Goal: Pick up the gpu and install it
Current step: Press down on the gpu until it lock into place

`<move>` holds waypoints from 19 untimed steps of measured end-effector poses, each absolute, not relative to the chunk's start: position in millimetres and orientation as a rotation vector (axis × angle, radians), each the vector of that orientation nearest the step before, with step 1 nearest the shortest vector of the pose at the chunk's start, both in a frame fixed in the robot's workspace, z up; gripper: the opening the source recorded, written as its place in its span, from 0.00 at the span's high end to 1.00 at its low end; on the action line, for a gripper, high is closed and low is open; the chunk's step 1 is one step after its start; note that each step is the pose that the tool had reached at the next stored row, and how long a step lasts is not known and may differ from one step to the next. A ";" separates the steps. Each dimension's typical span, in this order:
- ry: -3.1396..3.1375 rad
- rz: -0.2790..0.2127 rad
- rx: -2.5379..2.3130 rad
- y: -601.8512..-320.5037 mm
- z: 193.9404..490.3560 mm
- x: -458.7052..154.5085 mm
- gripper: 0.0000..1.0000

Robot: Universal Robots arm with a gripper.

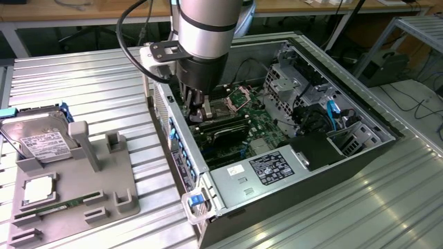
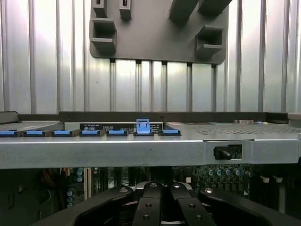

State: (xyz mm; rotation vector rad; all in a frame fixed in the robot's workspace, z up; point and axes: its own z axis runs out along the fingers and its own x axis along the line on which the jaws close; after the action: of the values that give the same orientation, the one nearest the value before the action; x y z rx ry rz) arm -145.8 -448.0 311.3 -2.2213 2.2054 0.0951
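A black flat card, the gpu [image 1: 225,129], lies low inside the open computer case [image 1: 346,109], along the motherboard near the rear wall. My gripper [image 1: 201,113] reaches down into the case at the card's end nearest that wall. In the wrist view the two black fingers [image 2: 146,207] are pressed together, and the gripper [image 2: 160,209] is shut with no card visible between them. Whether the fingertips touch the gpu I cannot tell.
The case's rear wall with blue slot clips [image 2: 142,127] stands right by the fingers. On the exterior view's left a grey fixture [image 1: 104,181] holds a silver hard drive [image 1: 38,142], a green memory stick [image 1: 59,206] and a square chip [image 1: 38,191]. Drive cages and cables [image 1: 318,109] fill the case's far side.
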 end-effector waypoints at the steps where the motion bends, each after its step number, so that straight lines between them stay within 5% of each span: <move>1: 2.205 0.095 -2.221 -448.0 311.3 -146.0 0.89; 19: 2.205 0.096 -2.221 -452.5 311.3 -148.9 0.89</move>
State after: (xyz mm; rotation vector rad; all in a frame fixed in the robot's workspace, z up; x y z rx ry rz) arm -148.9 -452.5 311.3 -2.2211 2.2047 0.0962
